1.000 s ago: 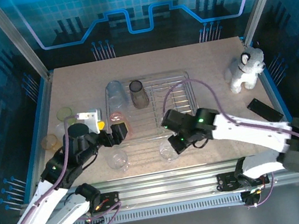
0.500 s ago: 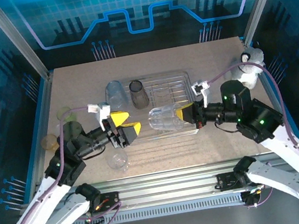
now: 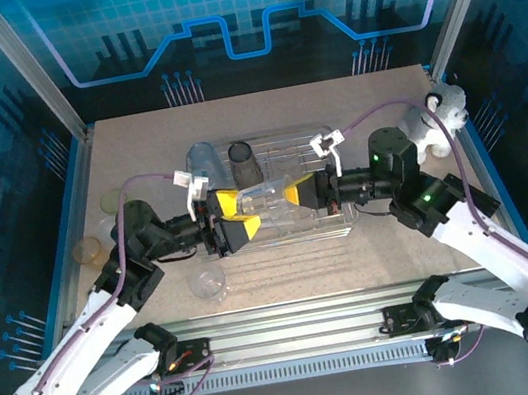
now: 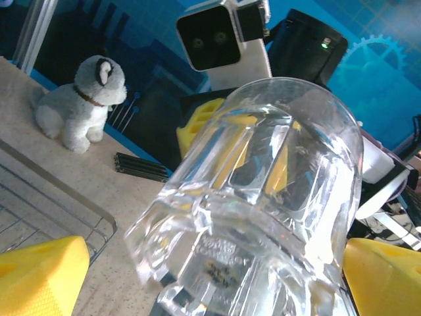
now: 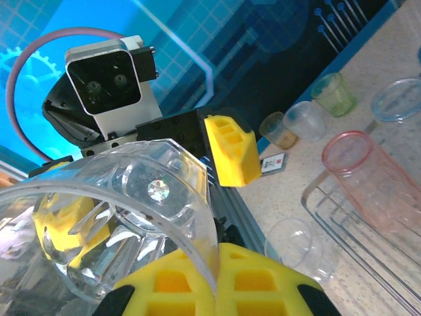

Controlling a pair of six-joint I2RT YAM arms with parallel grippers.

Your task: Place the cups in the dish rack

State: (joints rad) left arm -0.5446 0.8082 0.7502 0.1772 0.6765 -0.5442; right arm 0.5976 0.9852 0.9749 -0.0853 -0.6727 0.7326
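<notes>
Right over the dish rack (image 3: 284,136) the two arms meet, with a clear cup (image 3: 266,197) held in the air between them, lying on its side. The right gripper (image 3: 296,193) is clamped on the cup's rim, its yellow fingers pinching the wall at the mouth. The cup's base points toward the left gripper (image 3: 238,214). The left wrist view shows that gripper's fingers spread apart, one on each side of the cup's base, and I can't tell whether either touches the plastic.

At the far end of the rack a smoky dark cup (image 3: 244,165) stands beside a taller blue tumbler (image 3: 202,162). In the right wrist view a red-pink cup (image 5: 368,191) sits just inside the rack's rim. Another clear cup (image 3: 207,283) stands alone on the tabletop (image 3: 384,248), near the rack's front left corner. Well off to the left edge are a yellowish cup (image 3: 88,251) and a pale green cup (image 3: 114,197), apart from each other. A grey and white plush dog (image 3: 439,120) sits at the far right corner, just behind the right arm.
</notes>
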